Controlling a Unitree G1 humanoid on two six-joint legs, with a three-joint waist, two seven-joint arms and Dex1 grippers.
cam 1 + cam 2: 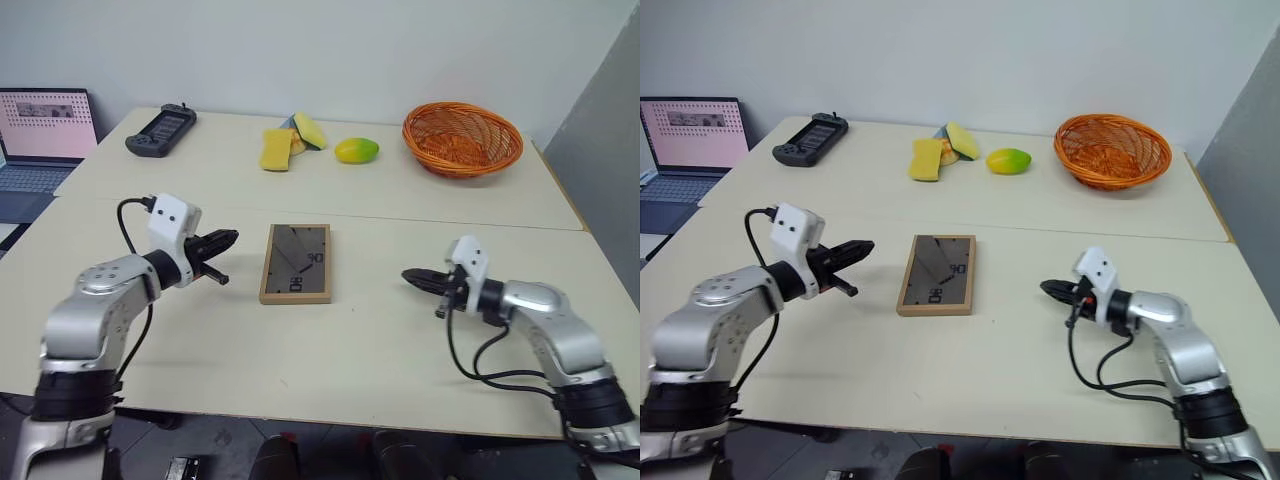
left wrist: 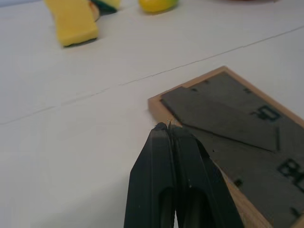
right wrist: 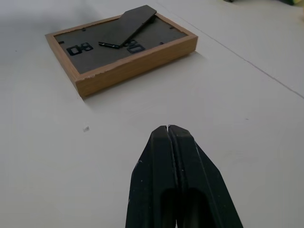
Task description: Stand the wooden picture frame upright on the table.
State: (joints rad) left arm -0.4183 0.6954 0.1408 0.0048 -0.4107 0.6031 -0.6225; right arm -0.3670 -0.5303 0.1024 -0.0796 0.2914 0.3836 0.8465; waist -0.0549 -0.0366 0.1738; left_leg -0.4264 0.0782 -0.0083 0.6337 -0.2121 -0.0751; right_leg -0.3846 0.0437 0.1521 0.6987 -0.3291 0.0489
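Observation:
The wooden picture frame (image 1: 297, 263) lies flat on the table (image 1: 360, 340), dark grey back up, its fold-out stand (image 3: 131, 24) resting against the back. My left gripper (image 1: 226, 240) is shut and hovers just left of the frame's far left corner; in the left wrist view its fingertips (image 2: 167, 135) sit close to that corner of the frame (image 2: 247, 142). My right gripper (image 1: 410, 276) is shut with nothing in it, a short way to the right of the frame, pointing at it.
At the back of the table lie yellow sponges (image 1: 280, 148), a mango-like fruit (image 1: 356, 150), an orange wicker basket (image 1: 462, 138) and a black handheld device (image 1: 160, 130). A laptop (image 1: 42, 140) stands off the far left edge. A seam (image 1: 400, 217) crosses the tabletop behind the frame.

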